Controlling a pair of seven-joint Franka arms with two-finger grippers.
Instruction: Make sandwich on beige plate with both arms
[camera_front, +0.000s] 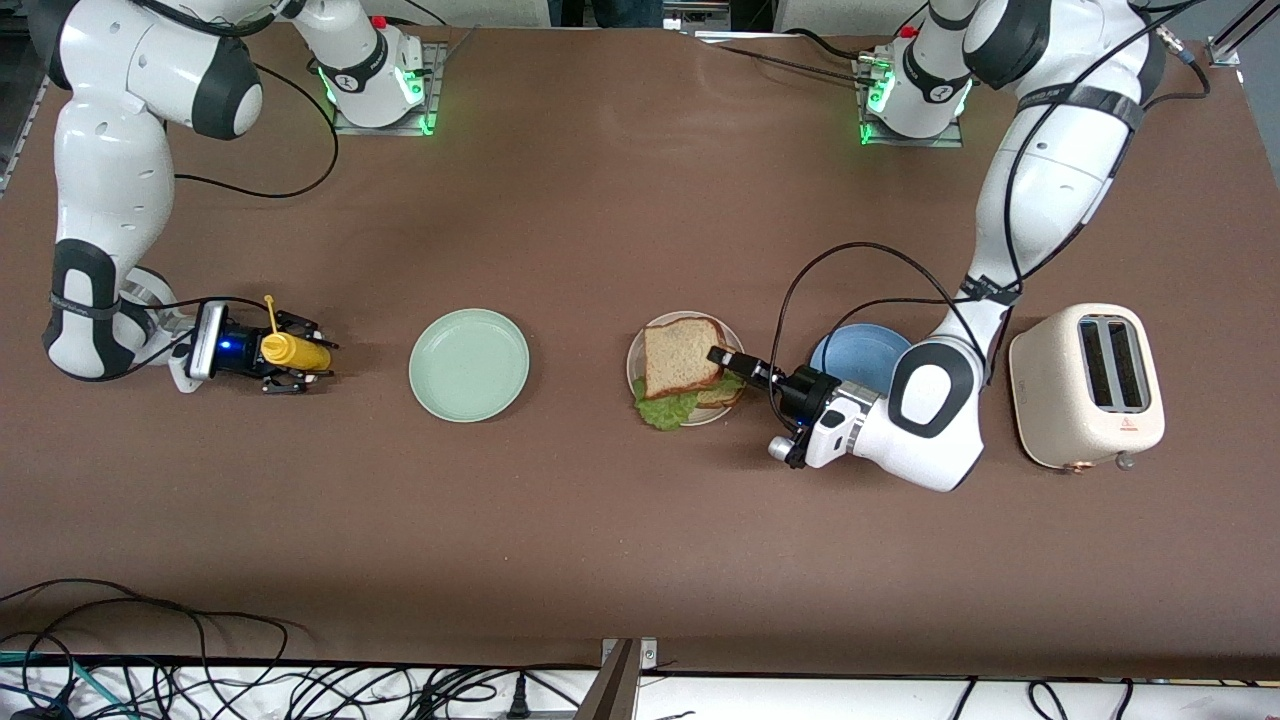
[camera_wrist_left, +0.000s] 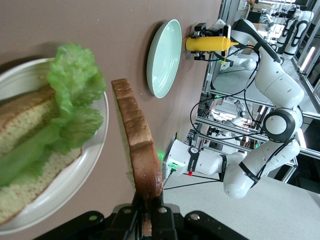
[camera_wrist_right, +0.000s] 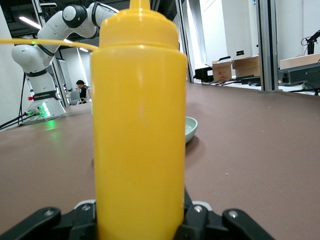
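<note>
while the top slice (camera_front: 682, 357) is pinched by its edge in the left gripper (camera_front: 733, 361) over the beige plate (camera_front: 636, 352), it could be dropped askew off the lettuce (camera_front: 664, 408); the yellow bottle (camera_front: 293, 350) sits between the right gripper (camera_front: 290, 362) fingers, whose hold cannot be told.

A robot lab, not a home: 2 white robot arms (camera_front: 110, 180) bolted to a brown table (camera_front: 600, 520), messy cables (camera_front: 250, 690) by its edge, metal racks (camera_wrist_left: 220, 125) w/ more robot arms, cardboard boxes (camera_wrist_right: 235, 65), bright ceiling lights

Lettuce (camera_front: 667, 408) on bread on beige plate (camera_front: 634, 364) (mint plate (camera_front: 468, 364) beside) — toaster (camera_front: 1087, 386) at left arm's end.
</note>
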